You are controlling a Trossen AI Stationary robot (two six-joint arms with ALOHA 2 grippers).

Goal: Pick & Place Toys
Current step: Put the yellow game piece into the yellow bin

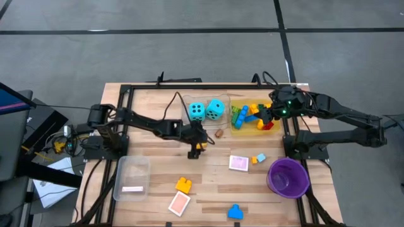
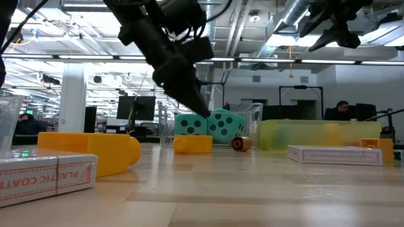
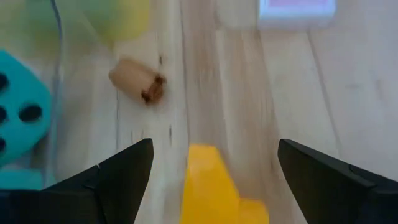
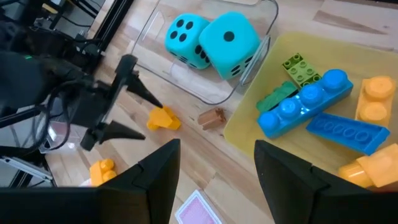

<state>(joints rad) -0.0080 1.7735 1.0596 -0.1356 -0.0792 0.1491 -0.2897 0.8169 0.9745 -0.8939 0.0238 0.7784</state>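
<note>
A yellow brick [image 3: 214, 186] is sitting right between the left gripper's [image 1: 197, 148] spread fingers [image 3: 121, 177], untouched on either side, with the small brown cork piece [image 3: 137, 79] lying just beyond the fingertips. The two turquoise dice [image 4: 211, 38] are resting in the clear tray [image 4: 186, 81] just past that. Over at the yellow tray [image 4: 249, 134], the right gripper [image 1: 268, 118] is hovering above the pile of bricks [image 4: 311, 106], its fingers [image 4: 155, 180] parted and holding nothing. More bricks and a pink-and-white card box are lying loose near the purple bowl [image 1: 288, 177].
</note>
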